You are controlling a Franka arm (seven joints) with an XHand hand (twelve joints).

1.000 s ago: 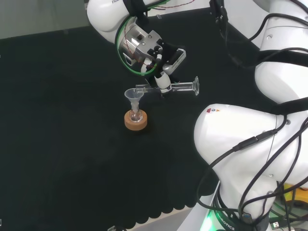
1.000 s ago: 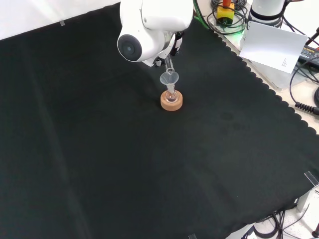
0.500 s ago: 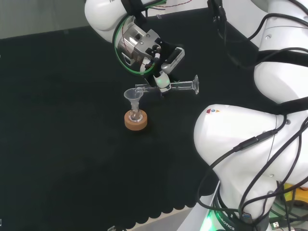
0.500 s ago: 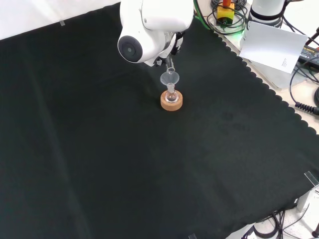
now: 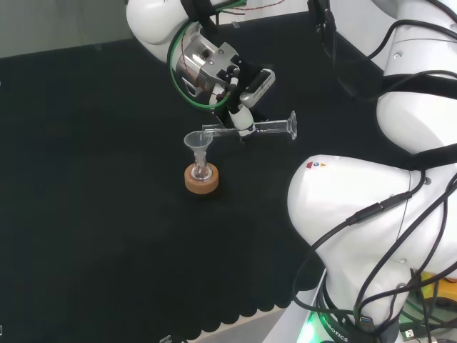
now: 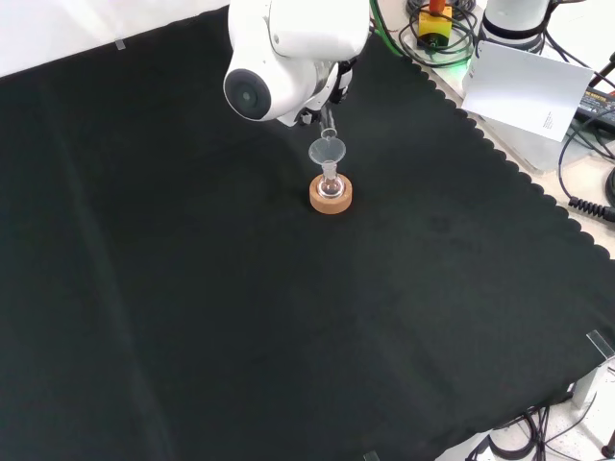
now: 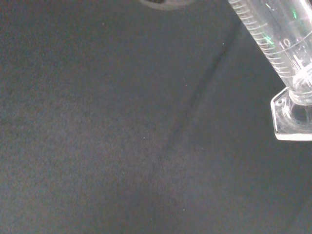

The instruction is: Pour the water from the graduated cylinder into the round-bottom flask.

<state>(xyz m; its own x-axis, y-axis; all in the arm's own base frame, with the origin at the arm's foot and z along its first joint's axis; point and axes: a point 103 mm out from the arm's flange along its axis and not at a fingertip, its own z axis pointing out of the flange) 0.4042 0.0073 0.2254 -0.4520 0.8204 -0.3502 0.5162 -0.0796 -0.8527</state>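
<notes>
In the head view, the hand [image 5: 241, 96] is holding the graduated cylinder [image 5: 250, 129] about level above the counter [image 5: 107, 214], its fingers [image 5: 243, 120] curling round the tube near its middle, the foot pointing toward the view's right and the mouth reaching over a clear funnel [image 5: 196, 143]. That funnel is sitting in the neck of the small round-bottom flask [image 5: 201, 172], which is resting in a cork ring [image 5: 201, 180] on the black cloth. In the front view, a big white link of the arm [image 6: 288, 43] is standing before the hand, and just below it the cylinder's mouth end is poking out right above the funnel's rim, with the flask and cork ring directly beneath. In the wrist view, the cylinder's marked tube and its flat foot are showing close against the dark cloth; whether any water is remaining inside cannot be told. As a judgement, the cylinder is looking light, stiff, smooth and likely slippery, and breakable if dropped, so holding it around the mid-tube, as now, is suiting it better than taking it by the lip or foot. The flask and funnel are looking top-heavy on the ring, so any nudge from the cylinder's lip could be tipping them.
</notes>
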